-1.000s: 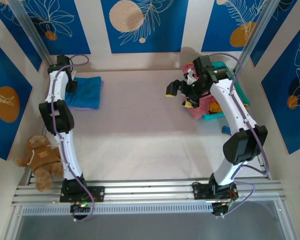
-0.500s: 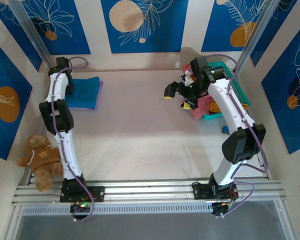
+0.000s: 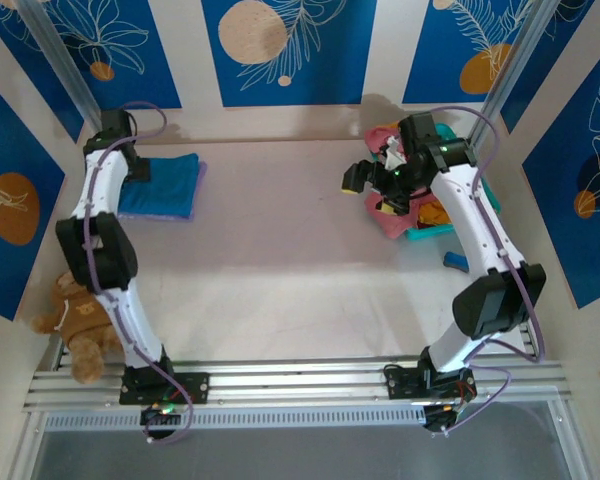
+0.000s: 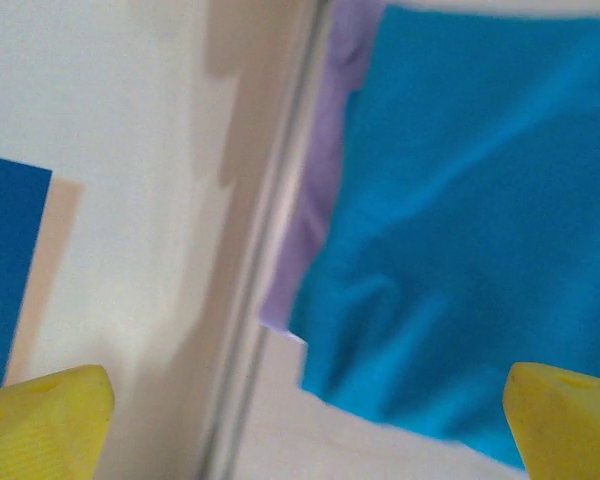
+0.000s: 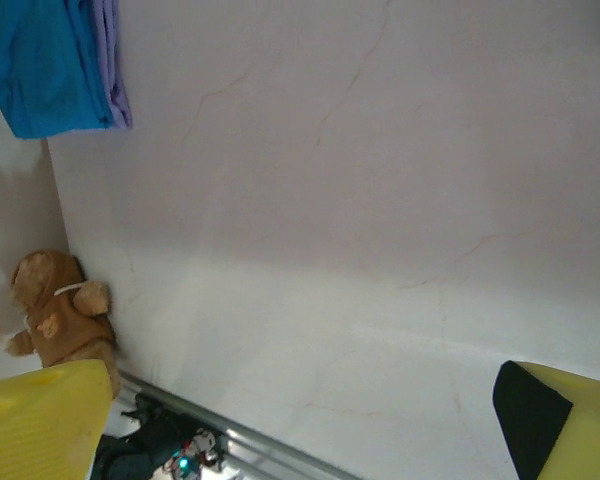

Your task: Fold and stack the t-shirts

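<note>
A teal-blue t-shirt (image 3: pixel 162 185) lies folded at the back left of the table, on top of a folded lavender t-shirt (image 3: pixel 198 190) whose edge peeks out. My left gripper (image 3: pixel 132 170) hovers at the stack's left edge, open and empty. In the left wrist view its yellow fingertips (image 4: pixel 45 420) frame the teal t-shirt (image 4: pixel 470 220) and the lavender t-shirt (image 4: pixel 325 150). My right gripper (image 3: pixel 370 192) is open and empty beside a rose-pink t-shirt (image 3: pixel 395 218) that spills over the turquoise basket (image 3: pixel 438 231). An orange t-shirt (image 3: pixel 435 213) lies inside it.
A brown teddy bear (image 3: pixel 80 310) sits at the left edge, near the front rail. A small blue object (image 3: pixel 455 260) lies in front of the basket. In the right wrist view, bare table (image 5: pixel 360 200) stretches to the stack (image 5: pixel 45 65) and the bear (image 5: pixel 55 305).
My left gripper has opened, let go of the teal t-shirt and drawn back toward the left wall. My right gripper has shifted right, closer to the basket.
</note>
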Controlling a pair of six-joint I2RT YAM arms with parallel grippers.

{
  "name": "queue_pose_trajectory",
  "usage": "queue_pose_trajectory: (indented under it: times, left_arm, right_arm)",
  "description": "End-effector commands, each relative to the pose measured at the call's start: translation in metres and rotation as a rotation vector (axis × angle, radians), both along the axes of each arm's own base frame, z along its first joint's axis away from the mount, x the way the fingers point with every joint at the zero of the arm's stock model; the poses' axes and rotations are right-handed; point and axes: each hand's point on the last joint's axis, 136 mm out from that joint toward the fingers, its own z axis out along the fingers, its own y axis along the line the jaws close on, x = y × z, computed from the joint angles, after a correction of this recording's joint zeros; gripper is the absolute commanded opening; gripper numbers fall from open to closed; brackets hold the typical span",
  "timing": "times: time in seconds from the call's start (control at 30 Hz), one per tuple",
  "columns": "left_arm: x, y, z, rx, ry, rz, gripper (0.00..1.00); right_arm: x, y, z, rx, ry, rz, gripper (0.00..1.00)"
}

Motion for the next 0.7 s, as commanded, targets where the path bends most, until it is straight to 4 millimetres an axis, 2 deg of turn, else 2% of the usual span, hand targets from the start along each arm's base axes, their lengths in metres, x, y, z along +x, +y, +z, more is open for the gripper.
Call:
queue_pose_trajectory:
  times: [0.0, 0.13, 0.23, 0.3, 0.43, 0.57, 0.67]
  left_arm:
    - [-0.003, -0.076, 0.037, -0.308, -0.236, -0.141, 0.99]
    - [-0.028, -0.122, 0.060, -0.488, -0.458, -0.275, 0.99]
    - [-0.052, -0.152, 0.068, -0.507, -0.584, -0.380, 0.99]
    - [-0.071, -0.176, 0.064, -0.438, -0.600, -0.508, 0.99]
    - [-0.107, -0.208, 0.039, -0.286, -0.629, -0.680, 0.99]
    - [-0.127, -0.206, 0.013, -0.235, -0.702, -0.668, 0.99]
    - [-0.131, -0.201, -0.009, -0.201, -0.717, -0.664, 0.99]
  right_arm:
    - [0.003, -0.019, 0.007, -0.058, -0.136, -0.020, 0.99]
    - [0.009, -0.047, -0.003, -0.185, -0.349, -0.072, 0.99]
    - [0.012, -0.065, -0.020, -0.317, -0.565, -0.067, 0.99]
    - [0.014, -0.086, -0.034, -0.379, -0.622, -0.129, 0.99]
    - [0.014, -0.123, -0.063, -0.468, -0.718, -0.228, 0.99]
    - [0.012, -0.142, -0.088, -0.423, -0.883, -0.305, 0.99]
    - [0.018, -0.153, -0.110, -0.435, -0.922, -0.338, 0.99]
